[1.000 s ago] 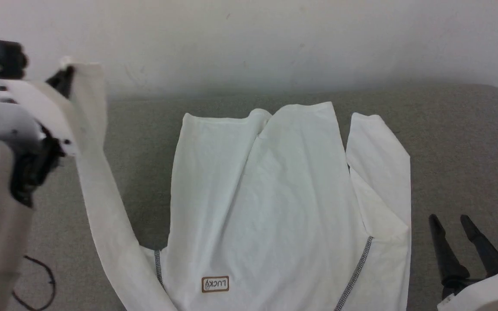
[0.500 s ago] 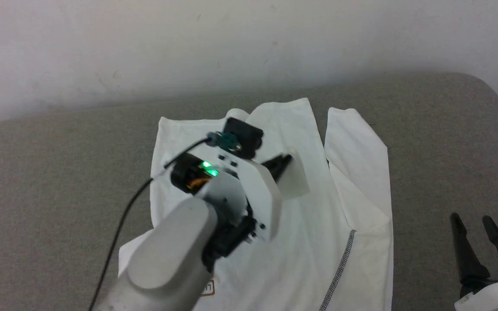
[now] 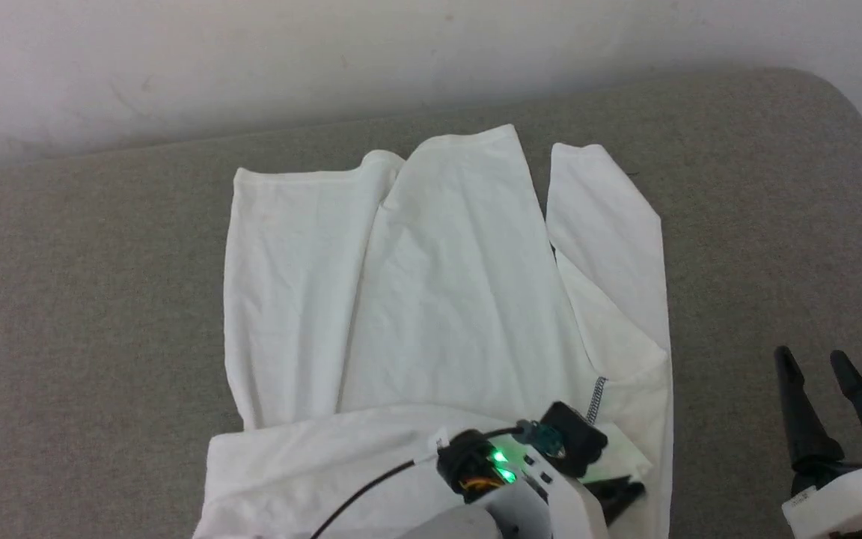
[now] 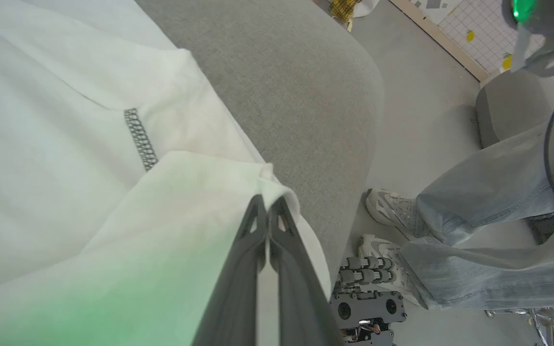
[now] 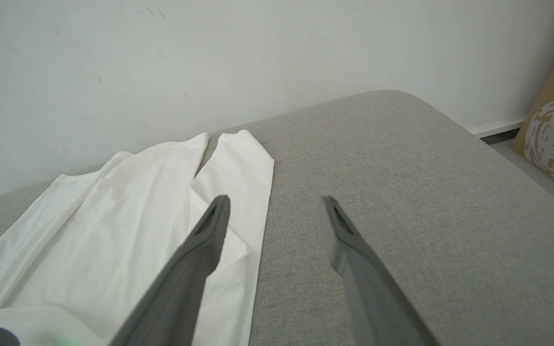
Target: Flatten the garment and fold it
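The left claw [image 4: 269, 211] is pinching a sleeve [image 4: 161, 230] end between tightly closed fingers, draping the sleeve across the white top [image 3: 438, 284], which is lying spread on the grey couch [image 3: 87, 314] under and ahead of it, probably to narrow the top for folding. The right claw [image 3: 810, 359] is hovering with fingers spread wide, holding nothing, the top lying just to its left

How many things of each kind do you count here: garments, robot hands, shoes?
White long-sleeved top: 1
Robot hands: 2, the left hand shut on the top, the right hand open
Pale sneakers: 2, worn by a person standing on the floor
Total: 5
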You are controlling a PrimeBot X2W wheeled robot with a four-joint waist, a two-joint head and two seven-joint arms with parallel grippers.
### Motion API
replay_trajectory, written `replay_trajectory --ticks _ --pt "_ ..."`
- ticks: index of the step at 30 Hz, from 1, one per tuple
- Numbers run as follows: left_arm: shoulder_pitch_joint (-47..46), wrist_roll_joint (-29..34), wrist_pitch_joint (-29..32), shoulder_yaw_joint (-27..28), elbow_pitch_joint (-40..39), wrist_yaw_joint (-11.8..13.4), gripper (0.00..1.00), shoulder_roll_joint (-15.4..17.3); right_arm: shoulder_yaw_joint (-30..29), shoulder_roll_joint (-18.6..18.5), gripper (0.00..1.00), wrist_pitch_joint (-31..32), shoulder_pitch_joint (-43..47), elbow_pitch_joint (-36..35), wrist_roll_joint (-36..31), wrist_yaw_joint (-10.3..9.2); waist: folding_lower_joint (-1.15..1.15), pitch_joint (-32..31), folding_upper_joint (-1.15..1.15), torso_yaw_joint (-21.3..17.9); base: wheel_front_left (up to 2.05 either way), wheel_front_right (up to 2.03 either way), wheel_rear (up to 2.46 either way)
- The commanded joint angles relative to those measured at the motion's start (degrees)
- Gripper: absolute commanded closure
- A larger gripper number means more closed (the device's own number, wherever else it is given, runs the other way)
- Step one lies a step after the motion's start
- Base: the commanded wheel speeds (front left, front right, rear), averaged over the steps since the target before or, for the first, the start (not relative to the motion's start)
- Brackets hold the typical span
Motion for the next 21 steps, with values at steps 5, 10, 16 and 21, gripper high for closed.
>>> replay_trajectory --ticks 5,10,16,21 --pt "-0.28 -3.60 -4.39 -7.49 -1.48 0.67 1.00 -0.33 0.57 0.17 0.00 0.18 -1.24 0.51 0.15 -0.05 -0.01 0.91 0.00 -0.21 0.00 0.00 0.00" --pt "-1.66 -6.97 -10.04 -10.61 0.92 0.62 0.00 -0.34 1.44 0.17 0.00 -0.21 -1.33 1.25 0.32 -0.05 -0.01 0.43 0.00 0.64 0.00 0.00 0.00" --pt "-4.68 -6.59 -21.38 -9.46 -2.02 0.69 0.00 -0.34 2.02 0.17 0.00 -1.38 -0.92 1.39 -0.70 -0.05 -0.01 -2.31 0.00 3.19 0.00 0.00 0.00" --pt "-5.22 -4.06 -28.25 -1.80 -4.67 5.86 0.00 3.42 2.33 0.17 0.00 -1.70 -0.74 1.19 -2.46 -0.05 -0.01 -4.82 0.00 5.38 0.00 0.00 0.00"
